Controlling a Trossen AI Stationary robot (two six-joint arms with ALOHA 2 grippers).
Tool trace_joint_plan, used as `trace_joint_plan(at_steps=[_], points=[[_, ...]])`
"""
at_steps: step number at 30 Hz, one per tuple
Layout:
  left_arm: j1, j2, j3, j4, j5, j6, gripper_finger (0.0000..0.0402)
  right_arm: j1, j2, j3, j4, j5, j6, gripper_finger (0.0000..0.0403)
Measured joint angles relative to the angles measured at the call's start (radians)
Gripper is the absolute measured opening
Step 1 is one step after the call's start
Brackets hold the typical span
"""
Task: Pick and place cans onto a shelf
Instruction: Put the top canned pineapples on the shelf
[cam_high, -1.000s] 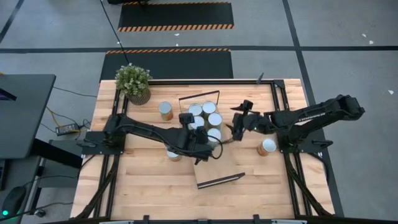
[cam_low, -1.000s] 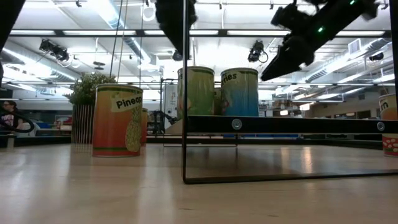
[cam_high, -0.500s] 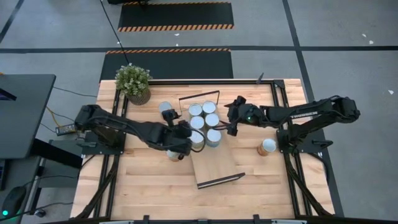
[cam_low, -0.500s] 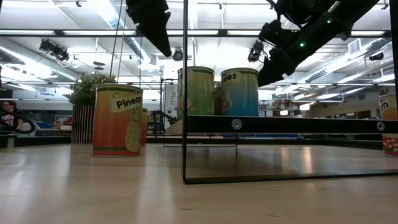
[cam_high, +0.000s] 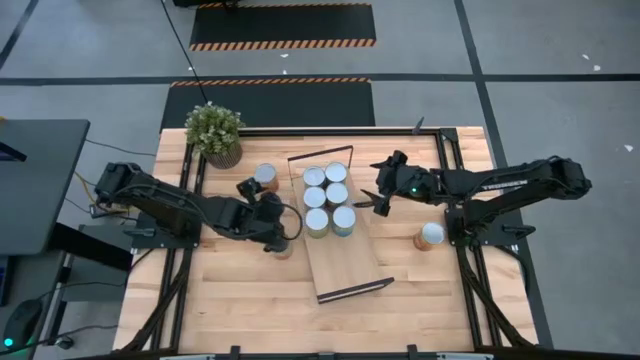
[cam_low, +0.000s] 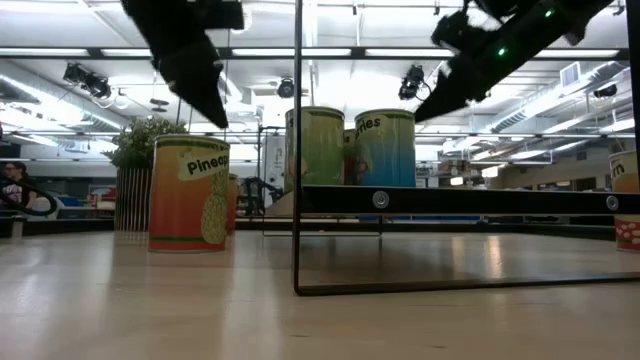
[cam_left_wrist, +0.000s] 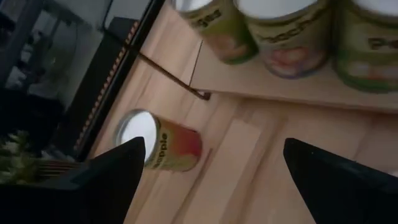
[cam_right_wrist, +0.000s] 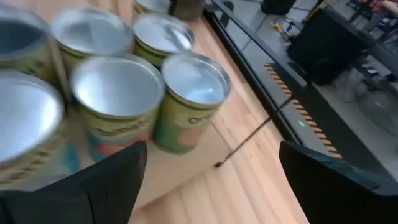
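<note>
A potted plant (cam_high: 213, 133) stands at the far left corner of the counter (cam_high: 240, 290); beside it a loose can (cam_high: 265, 176) sits just off the shelf (cam_high: 345, 262), and another can (cam_high: 431, 235) stands alone near the right arm's base; six cans (cam_high: 327, 199) cluster at the far end of the shelf board, close against its black wire frame (cam_high: 320, 154), which crosses the low view as a tall dark line in front of the green and blue tins.

The left gripper (cam_high: 262, 197) hangs over the counter between the loose can and the shelf, fingers spread wide and holding nothing; the right gripper (cam_high: 372, 200) hovers just off the shelf's right edge by the cluster, likewise parted and empty.

Half a second earlier the left gripper was over the shelf's near-left cans and has since drawn back toward its own side; the right gripper has shifted only slightly; the cans are unmoved.

A further can (cam_high: 283, 247) below the left gripper is mostly hidden by the arm; in the low view both grippers are cut off by the top edge; the right wrist view is blurred.
</note>
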Motion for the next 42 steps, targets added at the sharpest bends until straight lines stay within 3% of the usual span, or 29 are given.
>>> trace_joint_plan(at_steps=[12,17,28,34,39,42], points=[[0.191,-0.235,-0.270,0.165,0.134,-0.016,0.0389,0.181,-0.030,0.000,-0.004,-0.030,0.086,0.0374],[0.213,-0.257,-0.287,0.169,0.112,-0.083,0.0389,0.209,-0.025,0.000,-0.002,-0.025,0.097,0.0374],[0.219,-0.247,-0.285,0.120,0.194,-0.154,0.0389,0.233,-0.024,0.000,-0.006,-0.022,0.114,0.0374],[0.365,-0.247,-0.301,0.005,0.334,-0.122,0.0389,0.233,-0.024,0.000,-0.008,-0.024,0.101,0.0374],[0.517,-0.247,-0.370,0.134,0.557,0.012,0.0389,0.233,-0.024,0.000,-0.008,-0.025,0.087,0.0374],[0.584,-0.247,-0.405,0.211,0.590,0.062,0.0389,0.233,-0.024,0.000,-0.008,-0.025,0.079,0.0374]])
